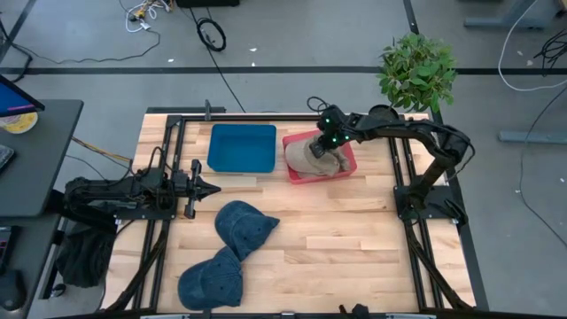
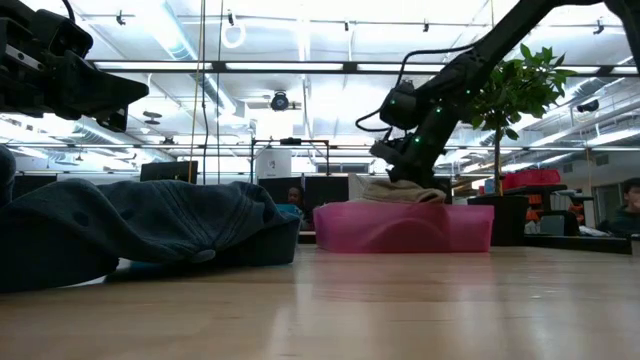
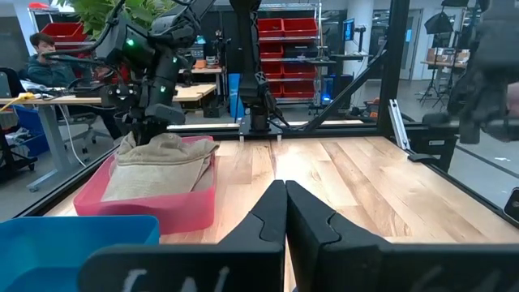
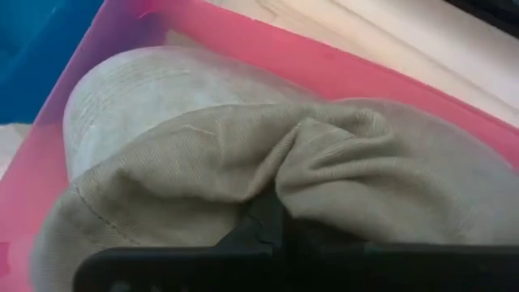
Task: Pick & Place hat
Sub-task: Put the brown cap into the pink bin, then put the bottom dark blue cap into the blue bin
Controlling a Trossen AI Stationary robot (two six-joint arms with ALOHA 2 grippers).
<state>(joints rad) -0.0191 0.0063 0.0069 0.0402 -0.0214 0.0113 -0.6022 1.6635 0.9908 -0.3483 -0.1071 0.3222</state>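
High view gave the whole layout: the pale wooden butcher-block table (image 1: 337,230) carried, along its far side, a blue rectangular plastic bin (image 1: 242,148) and just beside it a pink translucent plastic bin (image 1: 347,165). Nearer the front lay two dark blue denim caps — one (image 1: 244,227) mid-table, the other (image 1: 211,280) close to the front edge, the two touching or nearly so.

A beige cloth cap (image 1: 312,156) sat in the pink bin, crumpled, part of it riding above the bin wall in the low view. The right gripper (image 1: 326,144) was down on it; in the right wrist view its jaws were pressed together with a fold of the beige fabric pinched between them. So this cap looked placed but not yet released.

The left gripper (image 1: 213,187) hovered over bare table just in front of the blue bin, jaws pressed together on nothing, well apart from both denim caps.

Judging by this, one cap of three was nearly finished; the two denim caps lay untouched and the blue bin held nothing — most of the work was left.
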